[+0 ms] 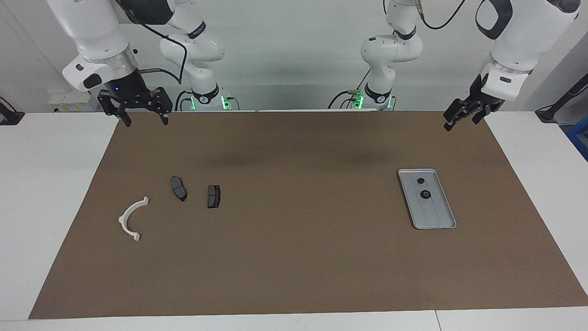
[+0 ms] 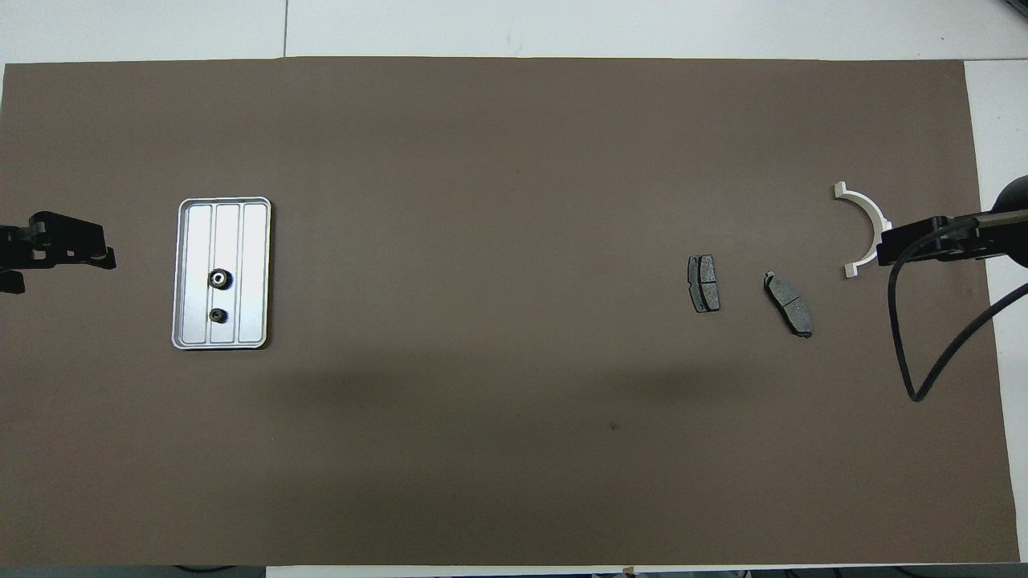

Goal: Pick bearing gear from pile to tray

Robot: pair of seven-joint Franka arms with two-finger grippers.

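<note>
Both grippers open (nothing held).

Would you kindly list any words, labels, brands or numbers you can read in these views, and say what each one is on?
None can be read.
Arm joint bands: dark bands with pale marks, too small to read.
Tray, its two gears, brake pads, white bracket: no markings visible.

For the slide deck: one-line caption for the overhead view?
Two gears lie in the tray; brake pads and white bracket remain on the mat.
</note>
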